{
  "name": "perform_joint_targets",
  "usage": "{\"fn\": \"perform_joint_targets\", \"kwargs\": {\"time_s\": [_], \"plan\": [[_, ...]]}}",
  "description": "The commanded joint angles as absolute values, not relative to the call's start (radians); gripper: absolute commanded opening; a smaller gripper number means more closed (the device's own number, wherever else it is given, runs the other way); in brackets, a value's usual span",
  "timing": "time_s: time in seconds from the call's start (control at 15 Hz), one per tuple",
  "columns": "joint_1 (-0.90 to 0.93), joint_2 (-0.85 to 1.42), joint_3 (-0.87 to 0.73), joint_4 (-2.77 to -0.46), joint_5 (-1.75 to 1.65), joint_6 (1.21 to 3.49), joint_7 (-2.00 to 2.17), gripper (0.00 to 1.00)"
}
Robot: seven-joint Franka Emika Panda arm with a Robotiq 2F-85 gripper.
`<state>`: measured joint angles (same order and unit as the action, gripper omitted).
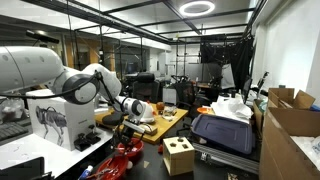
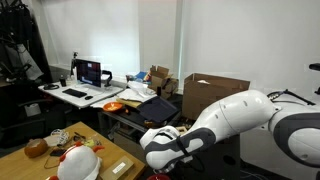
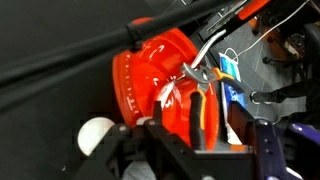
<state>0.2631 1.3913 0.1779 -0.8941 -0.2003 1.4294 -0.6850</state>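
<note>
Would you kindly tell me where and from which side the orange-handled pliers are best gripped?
Probably across both orange handles of the pliers, coming straight down from above: they seem to lie in the red bowl, handles spread apart, roughly between the fingers of the open gripper.

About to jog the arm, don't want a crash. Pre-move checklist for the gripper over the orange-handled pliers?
1. Gripper open: ok, fingers stand apart in the wrist view.
2. Nothing held: ok, nothing is clamped between the fingers.
3. Pliers in sight: ok, orange handles lie ahead of the gap, in the red bowl.
4. Height above the pliers: cannot tell.
5. White ball clear of the fingers: cannot tell, it sits close to one finger.
6. Dark bar clear of the arm: cannot tell.
</note>
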Motion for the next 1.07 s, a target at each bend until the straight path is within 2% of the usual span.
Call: {"fn": "perform_joint_targets", "kwargs": {"time_s": [0.0, 0.4, 1.0], "plan": [[0.27, 1.427, 0.177, -0.812, -0.183, 1.359, -0.681, 1.0], [0.245, 1.429, 0.179, -0.778, -0.175, 1.358, -0.666, 1.0], [0.155, 1.381, 0.185, -0.789, -0.127, 1.593, -0.543, 1.0]]}}
